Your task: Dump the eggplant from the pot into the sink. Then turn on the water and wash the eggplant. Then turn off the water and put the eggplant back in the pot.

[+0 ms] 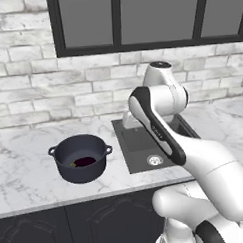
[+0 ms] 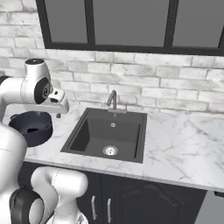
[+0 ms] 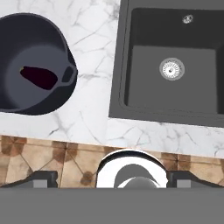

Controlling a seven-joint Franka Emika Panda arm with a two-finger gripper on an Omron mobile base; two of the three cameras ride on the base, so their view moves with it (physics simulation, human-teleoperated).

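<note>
Your end effector point(image 3: 112, 178) sits with its two dark tips far apart at the bottom corners of the hand view, so the jaws are spread wide and pinch nothing. It hangs high above the front edge of the surface point(image 3: 94, 118), looking straight down; in the right base view the hand point(image 2: 58, 101) juts out over the marble between pot and basin.

Just off to one side stands the pot point(image 3: 33, 65), upright on the surface, with the eggplant point(image 3: 39, 77) lying on its bottom. From the left base view you see the same: the pot point(image 1: 81, 158) to the left of the sink point(image 1: 139, 145), the eggplant point(image 1: 84, 161) a dark patch inside it. The sink point(image 3: 170, 65) has only its round drain point(image 3: 171, 69) showing in it.

You are, by my reading, at the very first step: the dump is not yet done. The next move calls for you to lower the open end effector onto the pot, probably at the rim or a loop handle point(image 3: 68, 75), close on it, then lift and tip it over the basin.

The faucet point(image 2: 113, 101) is thin and small in the right base view, and I cannot say whether water runs, though none appears. The arm point(image 1: 164, 136) covers the sink's back part in the left base view.
</note>
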